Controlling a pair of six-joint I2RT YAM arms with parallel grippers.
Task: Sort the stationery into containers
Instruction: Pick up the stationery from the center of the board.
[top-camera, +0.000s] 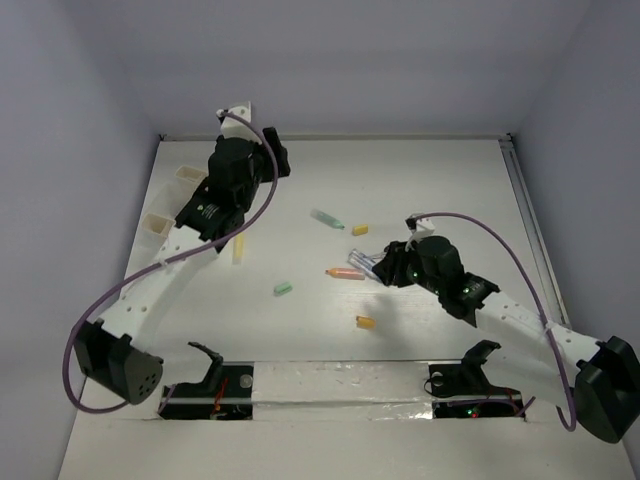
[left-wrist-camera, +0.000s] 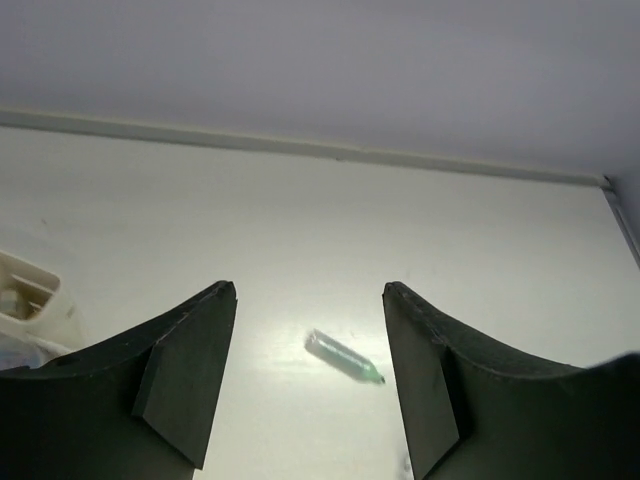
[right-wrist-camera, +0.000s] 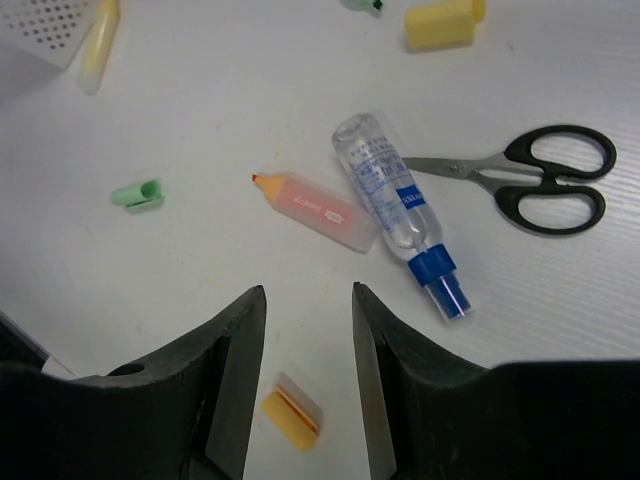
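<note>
My left gripper (top-camera: 272, 158) is open and empty, raised at the far left; in its wrist view (left-wrist-camera: 310, 290) a green marker (left-wrist-camera: 343, 358) lies on the table between the fingers. Two off-white bins (top-camera: 185, 178) (top-camera: 157, 228) stand at the left edge. My right gripper (top-camera: 385, 268) is open and empty (right-wrist-camera: 308, 300) above an orange marker cap. Ahead of it lie an orange-pink marker (right-wrist-camera: 315, 210), a blue-capped clear bottle (right-wrist-camera: 400, 205) and black-handled scissors (right-wrist-camera: 530, 180).
A yellow marker cap, a green marker cap and a yellow marker (top-camera: 238, 250) lie loose mid-table. A bin corner (left-wrist-camera: 25, 295) shows left of my left fingers. The walls close the table at the back and sides.
</note>
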